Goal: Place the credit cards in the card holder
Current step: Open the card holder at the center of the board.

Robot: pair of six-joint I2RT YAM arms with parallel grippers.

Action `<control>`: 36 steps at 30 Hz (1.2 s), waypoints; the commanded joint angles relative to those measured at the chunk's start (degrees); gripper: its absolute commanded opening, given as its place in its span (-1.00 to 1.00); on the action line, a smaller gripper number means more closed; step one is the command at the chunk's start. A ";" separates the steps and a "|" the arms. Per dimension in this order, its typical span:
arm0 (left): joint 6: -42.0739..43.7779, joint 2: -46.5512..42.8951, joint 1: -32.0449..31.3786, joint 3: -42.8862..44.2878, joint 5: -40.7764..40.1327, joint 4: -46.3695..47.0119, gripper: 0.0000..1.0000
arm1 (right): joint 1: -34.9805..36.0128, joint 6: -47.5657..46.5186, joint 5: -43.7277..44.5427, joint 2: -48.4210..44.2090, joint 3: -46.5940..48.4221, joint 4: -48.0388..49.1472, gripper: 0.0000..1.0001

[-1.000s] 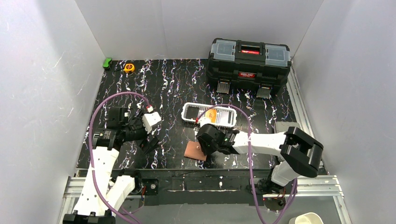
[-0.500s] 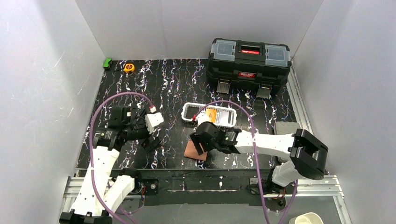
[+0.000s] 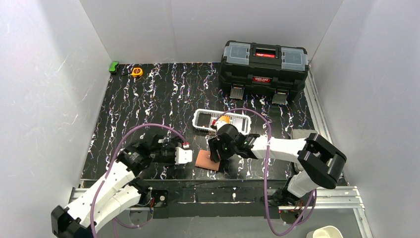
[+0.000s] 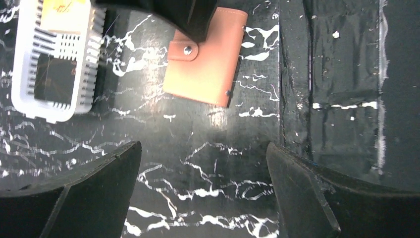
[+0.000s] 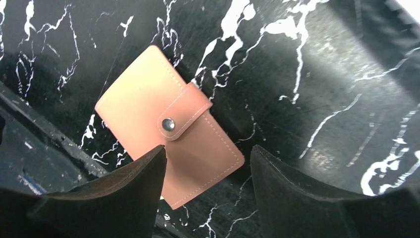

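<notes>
Item: card holder [image 5: 148, 109], salmon-pink, folded and snapped shut, lying flat on the black marbled table [image 3: 163, 99] near its front edge. Item: right gripper [image 5: 207, 153], poised directly above the holder, jaws parted and carrying nothing (the snap tab [image 5: 190, 106] shows between its fingers). Item: left gripper [image 4: 202, 148], spread wide, empty, just left of the holder. Item: credit cards [image 4: 64, 12], in the white basket [image 4: 20, 74] beyond the holder; an orange one shows. Handling note: you probably need the snap undone first, so pin the holder's body with one gripper and catch the tab's free end with the other. Lift gently, or the light wallet may slide or come up whole.
</notes>
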 commanded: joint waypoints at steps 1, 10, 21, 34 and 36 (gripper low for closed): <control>3.05 2.60 -6.46 -4.21 -3.54 11.20 0.97 | 0.01 2.68 -5.99 0.74 -2.60 6.93 0.38; 4.67 11.90 -15.99 -8.60 -11.02 26.53 0.97 | 0.16 7.38 -7.72 -4.48 -10.16 9.83 0.31; 6.39 16.05 -16.53 -9.32 -11.17 28.15 0.97 | -0.72 2.41 -0.70 -15.71 -11.01 1.43 0.32; 13.47 18.82 -18.69 -13.92 -11.69 33.20 0.93 | -5.46 1.28 -8.35 -2.66 -3.14 8.32 0.00; 15.31 20.88 -18.71 -14.18 -12.28 34.71 0.86 | -5.45 1.83 -8.91 -2.55 -3.81 8.95 -0.04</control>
